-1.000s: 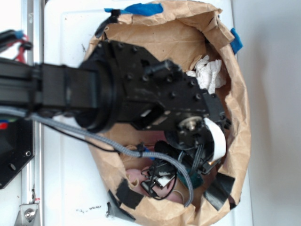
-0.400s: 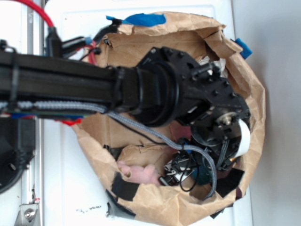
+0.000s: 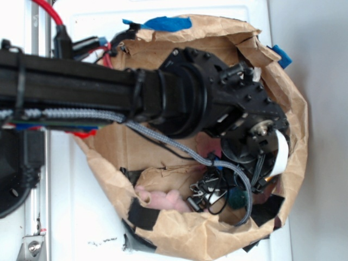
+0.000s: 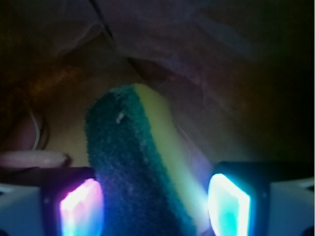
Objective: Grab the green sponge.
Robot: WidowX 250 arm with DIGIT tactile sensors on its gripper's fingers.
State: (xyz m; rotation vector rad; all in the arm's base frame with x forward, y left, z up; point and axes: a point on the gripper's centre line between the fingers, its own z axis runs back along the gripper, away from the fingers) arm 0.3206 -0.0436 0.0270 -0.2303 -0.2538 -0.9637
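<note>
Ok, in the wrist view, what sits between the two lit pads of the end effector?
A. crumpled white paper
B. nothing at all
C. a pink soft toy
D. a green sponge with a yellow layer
D: the sponge stands on edge between the glowing pads, its dark green scouring face beside a yellow layer; whether the end effector has closed on it is unclear.

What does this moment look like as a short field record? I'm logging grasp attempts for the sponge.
target: green sponge, dark green scouring face with a yellow layer behind
container: brown paper bag
tool: tool lowered inside the bag, sponge standing between its lit pads
pad contact: left pad at the sponge's edge; right pad at its yellow edge
other item: pink soft toy on the bag floor
</note>
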